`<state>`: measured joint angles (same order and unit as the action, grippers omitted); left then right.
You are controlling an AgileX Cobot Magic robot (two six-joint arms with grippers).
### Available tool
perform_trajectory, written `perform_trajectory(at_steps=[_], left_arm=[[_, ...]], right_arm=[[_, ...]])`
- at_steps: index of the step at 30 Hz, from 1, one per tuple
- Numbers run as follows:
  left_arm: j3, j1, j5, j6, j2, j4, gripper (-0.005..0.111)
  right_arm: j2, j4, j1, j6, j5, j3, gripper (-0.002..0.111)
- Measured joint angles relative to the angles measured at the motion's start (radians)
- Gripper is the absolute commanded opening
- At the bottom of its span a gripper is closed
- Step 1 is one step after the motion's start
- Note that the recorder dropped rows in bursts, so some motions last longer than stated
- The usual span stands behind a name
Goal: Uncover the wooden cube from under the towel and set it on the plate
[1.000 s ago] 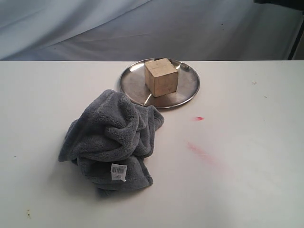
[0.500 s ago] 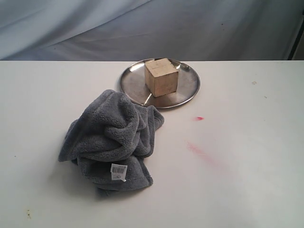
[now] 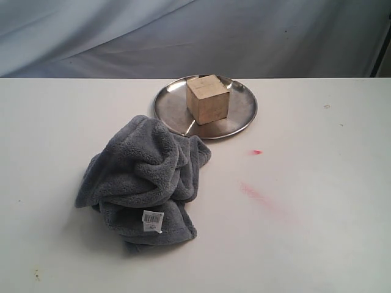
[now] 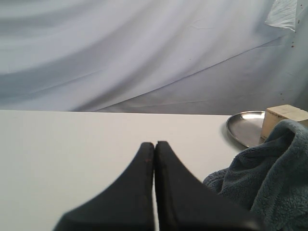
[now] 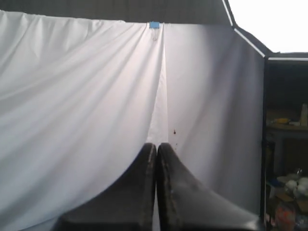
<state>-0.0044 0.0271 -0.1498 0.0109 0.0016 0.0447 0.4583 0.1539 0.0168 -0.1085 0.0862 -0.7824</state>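
Observation:
The pale wooden cube (image 3: 208, 99) stands uncovered on the round silver plate (image 3: 241, 116) at the back of the white table. The blue-grey towel (image 3: 143, 177) lies crumpled in front and to the left of the plate, its barcode tag facing forward, one fold touching the plate's rim. Neither arm shows in the exterior view. In the left wrist view my left gripper (image 4: 154, 143) is shut and empty, low over the table, with the towel (image 4: 269, 183), plate (image 4: 243, 127) and cube (image 4: 284, 118) off to one side. My right gripper (image 5: 156, 144) is shut, empty, facing the backdrop.
A red smear (image 3: 259, 195) and a small red spot (image 3: 256, 152) mark the table right of the towel. A white cloth backdrop (image 3: 183, 36) hangs behind the table's far edge. A dark shelf with clutter (image 5: 286, 144) shows in the right wrist view.
A dark shape at the top right corner of the exterior view has gone out of sight. Cube, plate and towel have not moved.

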Motion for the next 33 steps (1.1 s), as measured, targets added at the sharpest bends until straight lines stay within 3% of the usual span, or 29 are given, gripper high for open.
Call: perform_trajectory(at_steps=[12, 33], left_arm=[[0.000, 0.000, 0.000, 0.000, 0.000, 0.000, 0.001], [0.000, 0.000, 0.000, 0.000, 0.000, 0.000, 0.001]], right_arm=[[-0.192, 0.014, 0.000, 0.000, 0.022, 0.000, 0.000], [-0.455, 0.016, 0.000, 0.016, 0.244, 0.003, 0.000]])
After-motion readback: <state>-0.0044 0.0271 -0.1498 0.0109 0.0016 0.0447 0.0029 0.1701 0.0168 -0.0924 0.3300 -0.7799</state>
